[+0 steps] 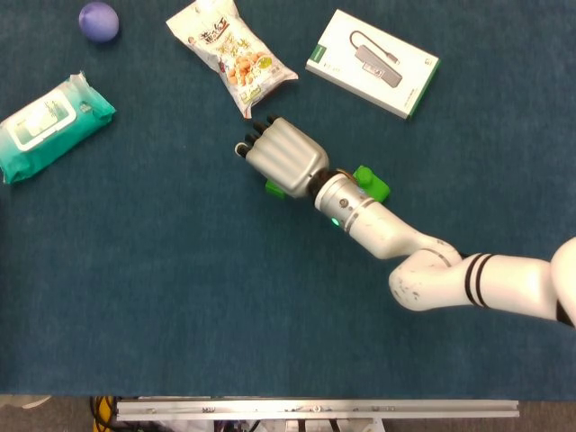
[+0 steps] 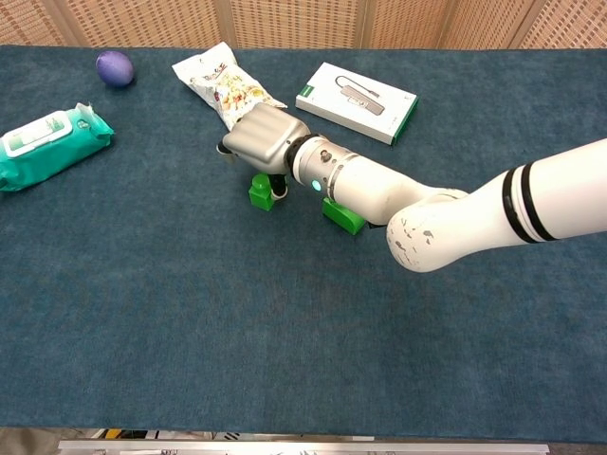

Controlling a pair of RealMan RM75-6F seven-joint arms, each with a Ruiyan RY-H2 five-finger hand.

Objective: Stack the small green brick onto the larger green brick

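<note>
- Lying at the far left of the worktop point(image 1: 135, 297) is one teal pack of wet wipes point(image 1: 49, 124), flat, with one purple ball point(image 1: 98, 21) just beyond it toward the back edge.
- One snack bag point(image 1: 231, 54) lies further right, its lower tip close to the fingertips point(image 1: 241, 149) of the right hand point(image 1: 283, 159).
- Two green bricks are in view: one small green brick point(image 2: 261, 189) under the right hand, and one larger green brick point(image 2: 343, 214) to its right, partly hidden by the forearm.
- The small green brick sits low at the carpet-like cloth, directly below the palm; in the chest view dark fingers come down beside it, but whether they grasp it cannot be told.
- The two bricks are near one another and apart, not stacked.
- One white box point(image 1: 372, 62) with a green edge and a printed adapter lies at the back right, well apart from the bricks.
- One arm shows, the right: it reaches in from the right edge, white with black bands, forearm slanting up-left, the silver back of the hand turned upward and the dark fingers pointing toward the snack bag.
- The left hand appears in neither view.
- The worktop is covered in dark blue cloth; a metal rail runs along its near edge, and woven tan panels stand behind it.
</note>
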